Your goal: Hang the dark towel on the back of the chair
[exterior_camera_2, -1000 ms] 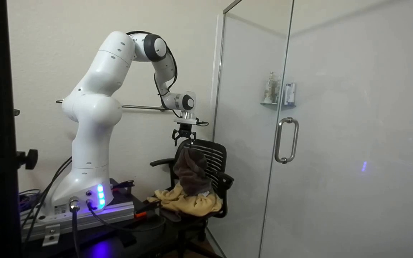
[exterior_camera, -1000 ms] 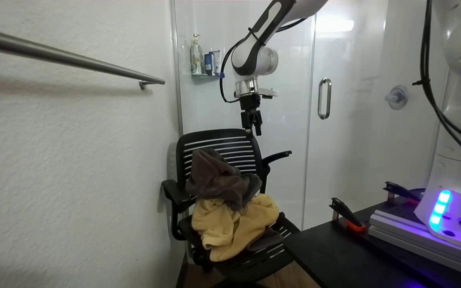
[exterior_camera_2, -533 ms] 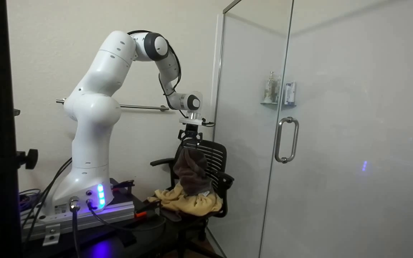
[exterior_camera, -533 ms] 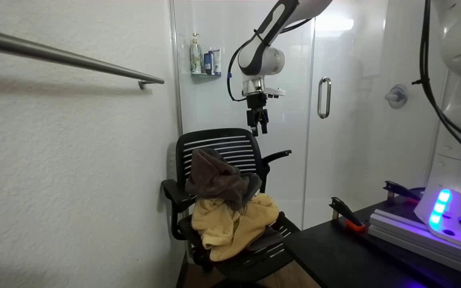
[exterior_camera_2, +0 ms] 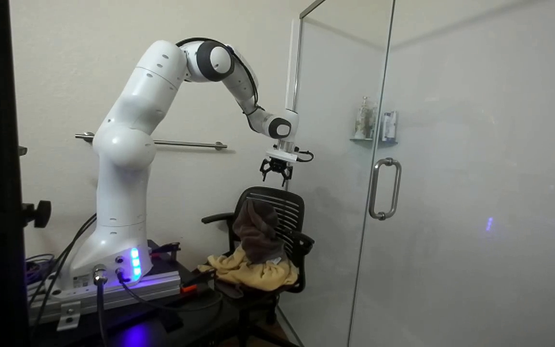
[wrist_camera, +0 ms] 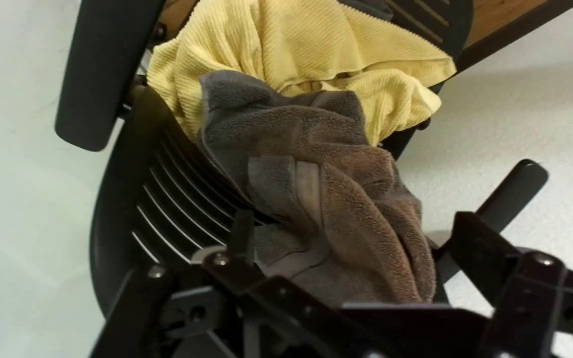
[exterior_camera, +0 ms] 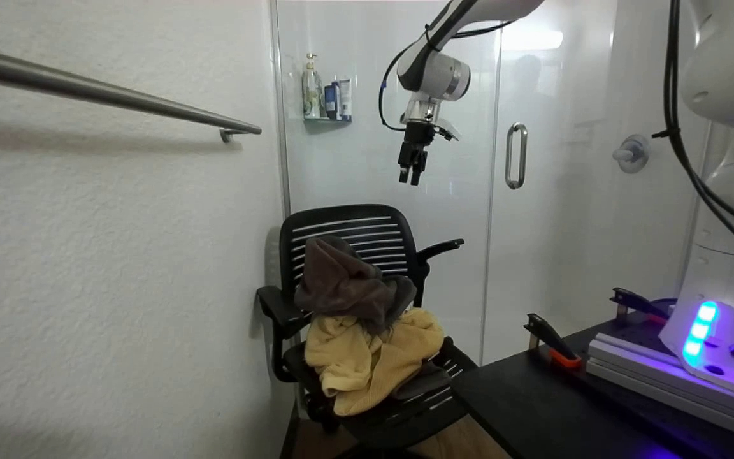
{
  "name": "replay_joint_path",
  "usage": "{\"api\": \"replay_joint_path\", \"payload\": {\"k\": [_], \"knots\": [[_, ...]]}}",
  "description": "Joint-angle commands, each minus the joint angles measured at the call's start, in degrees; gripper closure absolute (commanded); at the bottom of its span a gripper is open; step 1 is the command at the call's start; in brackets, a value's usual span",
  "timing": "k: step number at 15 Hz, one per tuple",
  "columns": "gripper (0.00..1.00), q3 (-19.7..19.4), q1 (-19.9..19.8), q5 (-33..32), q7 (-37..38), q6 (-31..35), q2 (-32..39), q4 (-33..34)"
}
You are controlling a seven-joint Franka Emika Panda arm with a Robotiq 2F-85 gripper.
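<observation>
The black two-fingered gripper (exterior_camera_2: 274,180) hangs in mid-air, tilted a little, fingers spread well apart, and lower down is the black chair with the slatted back (exterior_camera: 348,211). There's the dark brown-grey plush towel (wrist_camera: 341,199), bunched on that chair, its peak in front of the slats and lower than the top rim, its bottom on a yellow ribbed cloth (wrist_camera: 306,44). A scrap of dark fabric (exterior_camera: 424,380) pokes out from under the yellow; part of the towel or not, can't tell. Over to the wrist view: the gripper's own linkage blots out the bottom, covering some of the towel. In an exterior view the white arm (exterior_camera_2: 128,149) blocks part of the brushed-metal wall bar (exterior_camera_2: 186,143). The black table (exterior_camera: 520,395) runs out of frame, its corner cutting in front of the seat. Behind, a clear glass shower panel (exterior_camera: 354,178), a pump bottle (exterior_camera: 311,92) on a small shelf (exterior_camera: 329,119) beyond it. And the change: half a second ago the gripper was lower, right by the chair back's top; now it's up clear of it, while towel and yellow cloth lie as they did.
</observation>
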Motion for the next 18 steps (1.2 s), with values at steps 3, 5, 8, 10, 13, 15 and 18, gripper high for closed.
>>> {"api": "replay_joint_path", "payload": {"k": [3, 5, 8, 10, 13, 15, 18], "knots": [[0.00, 0.1, 0.8, 0.2, -3.4, -21.6, 9.7, 20.7], [0.00, -0.1, 1.7, 0.1, -2.6, -18.1, 6.9, 15.7], [0.00, 0.0, 0.8, 1.5, -2.9, -18.9, 9.1, 19.0], [0.00, 1.4, 1.0, 3.2, -5.2, -23.1, 16.2, 27.4], [0.00, 3.6, 2.8, 3.7, -7.8, -31.0, 24.3, 36.6], [0.00, 4.4, 4.3, 3.7, -6.5, -36.7, 29.3, 42.5], [0.00, 4.4, 7.8, 3.9, 1.1, -43.8, 34.9, 50.9]]}}
